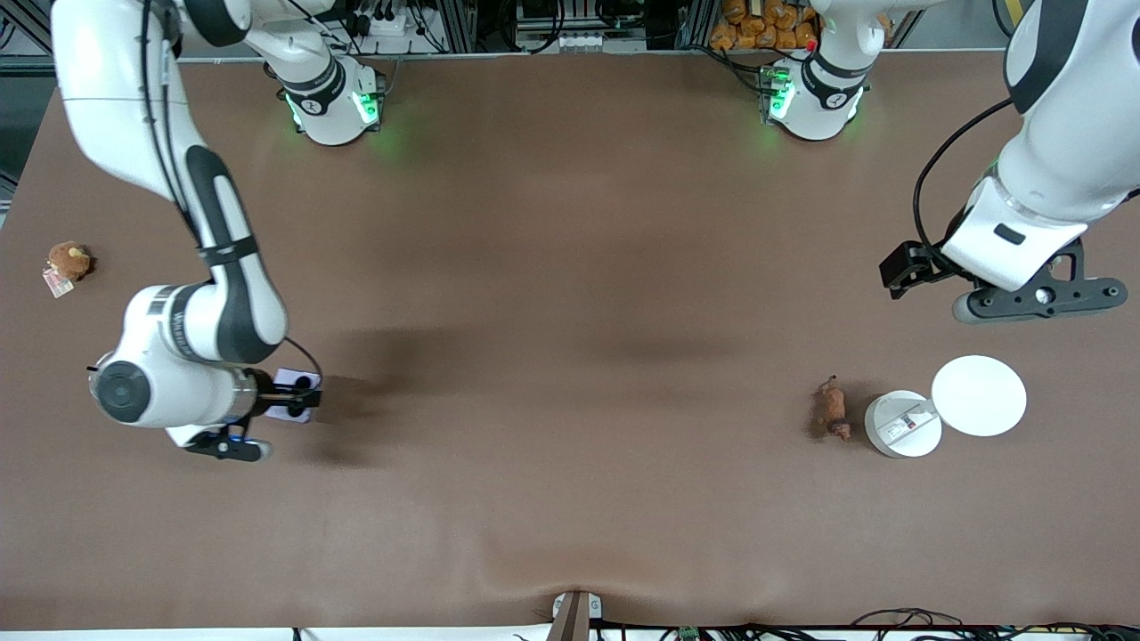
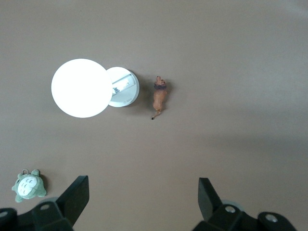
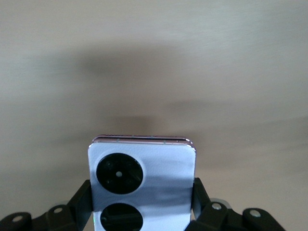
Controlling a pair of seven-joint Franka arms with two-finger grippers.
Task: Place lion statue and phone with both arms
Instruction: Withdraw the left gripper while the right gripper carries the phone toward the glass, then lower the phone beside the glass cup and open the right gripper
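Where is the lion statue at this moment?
In the front view, the lion statue lies on the table toward the left arm's end, right beside the small white round container. The open left tool hovers above it, not touching.

I count two arms, each with one gripper: the left gripper [image 2: 142,199] and the right gripper [image 3: 142,197]. I see one phone [image 3: 143,185] with two round black lenses, and one lion statue [image 1: 833,409]. There are two white round discs [image 1: 979,395], touching each other. Plush toys number two: one brown plush [image 1: 69,260] and one grey-green plush [image 2: 28,186].
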